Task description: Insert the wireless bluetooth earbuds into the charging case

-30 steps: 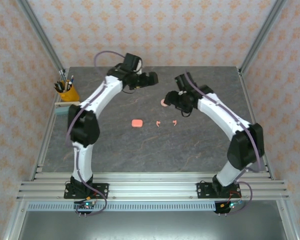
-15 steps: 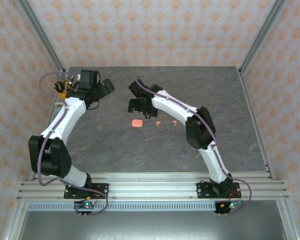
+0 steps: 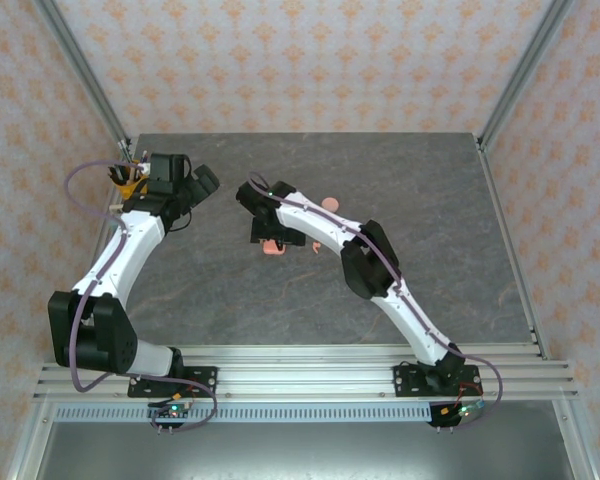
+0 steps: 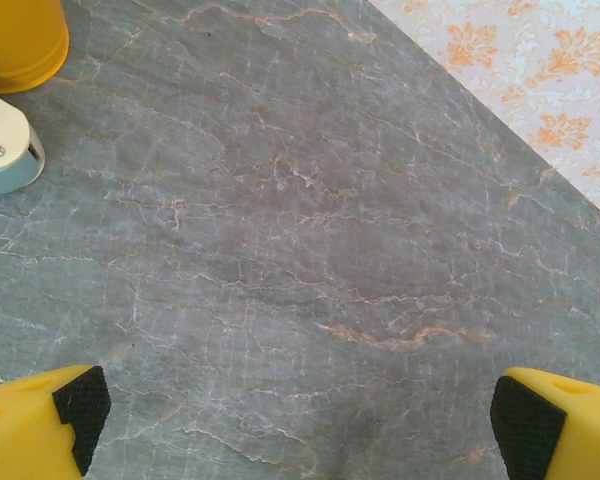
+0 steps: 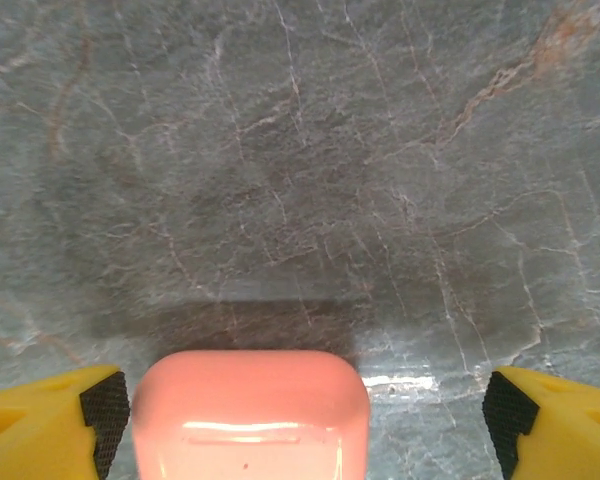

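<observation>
Right hand (image 5: pixel 307 425), spread wide and grasping nothing, is hovering over the pink charging case (image 5: pixel 250 410), lying at 6 o'clock on the worktop (image 5: pixel 300 150). Left hand (image 4: pixel 300 425) is hanging released. Next is likely centring, then clenching the case.

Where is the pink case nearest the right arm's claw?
The pink case lies on the table near its middle, between the right gripper's open fingers, at the bottom of the right wrist view.
</observation>
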{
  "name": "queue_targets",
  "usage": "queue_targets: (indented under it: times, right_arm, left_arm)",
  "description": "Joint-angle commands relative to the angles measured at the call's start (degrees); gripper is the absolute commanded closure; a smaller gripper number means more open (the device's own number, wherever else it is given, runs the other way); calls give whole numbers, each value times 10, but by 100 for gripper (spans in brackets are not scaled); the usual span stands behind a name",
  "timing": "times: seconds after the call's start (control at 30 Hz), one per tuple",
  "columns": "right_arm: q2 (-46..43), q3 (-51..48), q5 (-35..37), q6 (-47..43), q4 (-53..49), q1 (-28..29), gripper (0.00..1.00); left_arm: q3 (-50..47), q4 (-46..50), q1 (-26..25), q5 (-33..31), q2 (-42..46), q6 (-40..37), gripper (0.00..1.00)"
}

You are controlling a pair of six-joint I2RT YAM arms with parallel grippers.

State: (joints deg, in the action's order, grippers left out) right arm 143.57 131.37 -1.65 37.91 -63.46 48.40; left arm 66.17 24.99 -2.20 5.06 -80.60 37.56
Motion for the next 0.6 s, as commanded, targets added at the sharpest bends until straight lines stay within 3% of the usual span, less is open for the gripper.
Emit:
queue_targets:
  times: [0.0,0.43,0.57]
  right_arm:
    - [12,24,7,2,-20,5,9]
    - [32,14,-35,-12,-10,8,18]
    - [32,6,-45,-18,-8,8,27]
  left_arm:
    - [-10,-13,4,-7,14,7,0]
    - [-38,-26,5,28,8,41,0]
    - [-56,-39,4,51,14,56,0]
